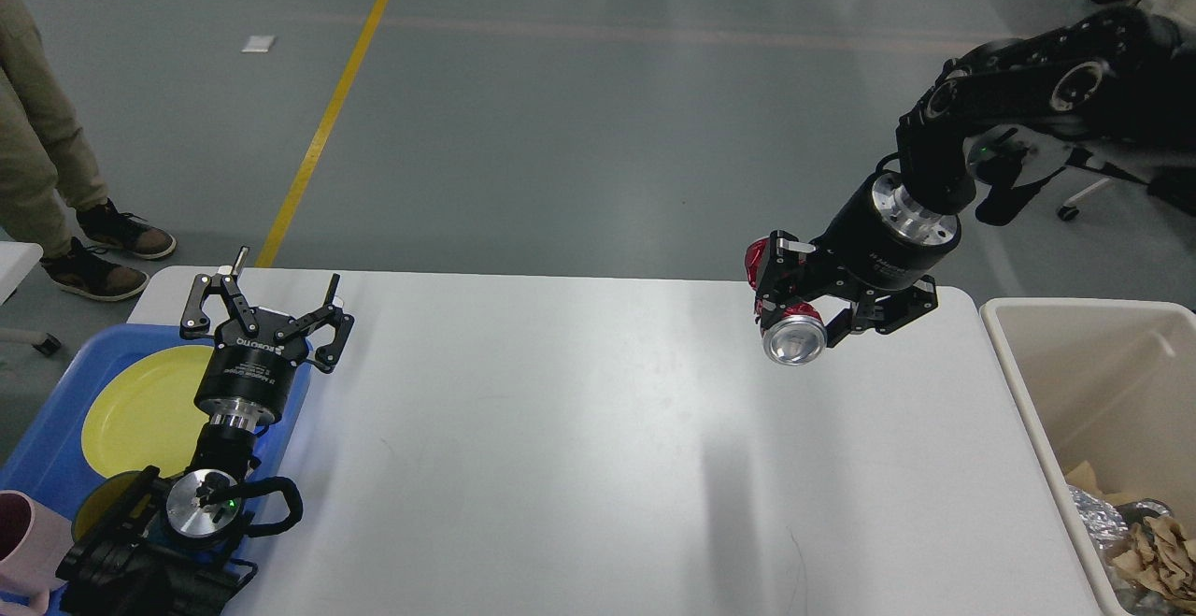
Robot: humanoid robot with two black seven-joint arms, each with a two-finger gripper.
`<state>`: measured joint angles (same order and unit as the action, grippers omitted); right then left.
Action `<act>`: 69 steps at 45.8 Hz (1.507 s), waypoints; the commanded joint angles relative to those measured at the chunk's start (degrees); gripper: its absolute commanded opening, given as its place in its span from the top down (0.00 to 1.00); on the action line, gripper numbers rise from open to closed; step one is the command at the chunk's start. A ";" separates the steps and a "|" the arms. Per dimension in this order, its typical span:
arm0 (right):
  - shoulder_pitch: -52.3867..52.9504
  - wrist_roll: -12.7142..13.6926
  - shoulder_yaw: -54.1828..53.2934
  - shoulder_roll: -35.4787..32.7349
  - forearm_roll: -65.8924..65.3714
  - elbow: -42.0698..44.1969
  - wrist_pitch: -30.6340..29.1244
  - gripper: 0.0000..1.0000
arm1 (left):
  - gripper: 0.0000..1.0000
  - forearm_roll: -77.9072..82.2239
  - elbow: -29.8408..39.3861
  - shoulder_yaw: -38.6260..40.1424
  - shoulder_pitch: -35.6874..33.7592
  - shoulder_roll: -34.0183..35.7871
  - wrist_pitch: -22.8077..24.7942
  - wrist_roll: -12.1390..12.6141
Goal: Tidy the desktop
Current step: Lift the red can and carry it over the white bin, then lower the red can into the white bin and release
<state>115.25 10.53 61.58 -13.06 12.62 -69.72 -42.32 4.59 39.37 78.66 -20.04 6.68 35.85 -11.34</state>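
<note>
Above the far right part of the large white matte tabletop [561, 448], my right gripper [794, 303] carries a crushed red metal drink can [790, 331], lifted clear of the surface, silver end facing the camera. My right fingers [775, 265] are pinching the can across its dented body. My left gripper [266, 312] hovers over the blue plastic tray [56, 410] at the left edge, fingers spread, nothing in them. Step in hand, as I judge it: carry the can right and drop it in the beige rectangular plastic bin [1046, 392], which stands just beside the tabletop's right edge and already has crumpled brown paper [1154, 546] and foil in it. To do it well: hold the pinch firm because the can is dented and slick, swing over the bin wall with height to spare, get the can fully inside the rim line before spreading the fingers, and release low enough so it doesn't bounce out. The tabletop runs from the tray on the left to the bin on the right, rounded corners, smooth and pale, with soft reflections and a faint curved mark near the front right. No loose items show on its surface. The tray holds a round yellow plate [140, 406], and a pink cup [23, 541] is at the lower left corner.
</note>
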 commanded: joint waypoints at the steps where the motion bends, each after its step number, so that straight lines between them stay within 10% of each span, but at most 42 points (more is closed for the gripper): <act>1: 5.41 0.19 3.98 -0.57 0.04 -5.06 -1.97 1.00 | 0.04 -0.02 0.00 0.00 0.00 0.00 0.01 0.00; 40: 29.06 1.51 14.18 -9.27 0.04 -28.36 3.74 1.00 | 0.04 -0.02 0.00 0.00 0.00 0.00 0.09 0.00; 69: -8.79 1.34 20.87 -31.33 -10.51 6.78 8.04 1.00 | 0.04 0.07 0.00 0.00 0.09 0.00 0.09 0.09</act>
<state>116.89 11.98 86.35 -42.45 2.28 -69.80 -37.08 4.64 39.37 78.66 -19.94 6.68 35.96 -11.34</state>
